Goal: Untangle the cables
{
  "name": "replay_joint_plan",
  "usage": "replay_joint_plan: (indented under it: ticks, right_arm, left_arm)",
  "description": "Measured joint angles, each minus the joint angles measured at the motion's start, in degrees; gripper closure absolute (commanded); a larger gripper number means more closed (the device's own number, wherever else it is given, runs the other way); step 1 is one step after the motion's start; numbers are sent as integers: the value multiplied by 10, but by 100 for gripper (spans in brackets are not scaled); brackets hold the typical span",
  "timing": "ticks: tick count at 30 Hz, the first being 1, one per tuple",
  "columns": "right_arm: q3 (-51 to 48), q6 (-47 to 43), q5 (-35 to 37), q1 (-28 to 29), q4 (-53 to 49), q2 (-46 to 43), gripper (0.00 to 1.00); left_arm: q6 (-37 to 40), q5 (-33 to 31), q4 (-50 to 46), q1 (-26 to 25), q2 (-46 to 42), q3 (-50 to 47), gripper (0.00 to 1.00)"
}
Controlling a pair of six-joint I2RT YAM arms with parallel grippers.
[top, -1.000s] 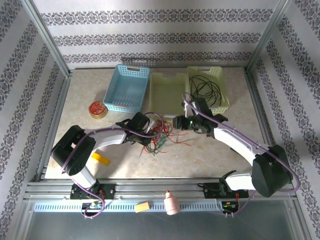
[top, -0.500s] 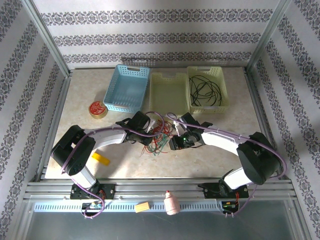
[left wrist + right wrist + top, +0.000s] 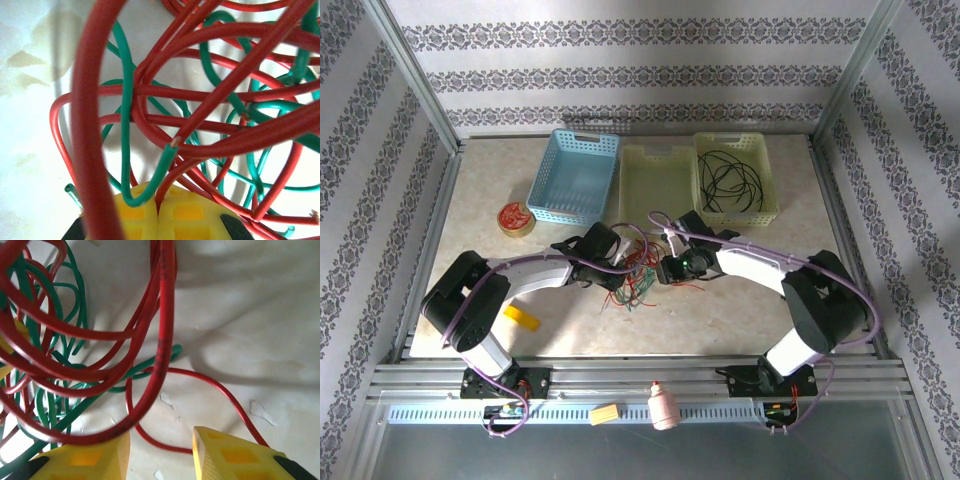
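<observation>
A tangle of red and green cables lies at the table's middle between both grippers. My left gripper sits at the tangle's left edge. In the left wrist view its yellow fingers are pressed together, and a red cable is pinched in the seam of the left gripper. My right gripper is low at the tangle's right edge. In the right wrist view it stands open, with a thin red cable loop lying on the table between its fingertips. A black cable is coiled in the far-right basket.
Three baskets line the back: blue, pale yellow, and yellow-green holding the black coil. A red-and-yellow roll lies at the left, and a yellow block lies near the left arm's base. Metal frame posts bound the table.
My right arm has come down at the tangle's right edge. The left gripper has stayed shut in place.
</observation>
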Motion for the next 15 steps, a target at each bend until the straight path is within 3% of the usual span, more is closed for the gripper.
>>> replay_joint_plan:
  ticks: [11, 13, 15]
  right_arm:
    - [6, 4, -4, 16, 2, 38, 69]
    - [6, 8, -3, 16, 5, 38, 74]
    - [7, 13, -4, 16, 8, 38, 88]
  left_arm:
    - [0, 0, -11, 0, -3, 3, 100]
    - [0, -1, -11, 0, -4, 3, 100]
    - [0, -1, -11, 0, -4, 3, 100]
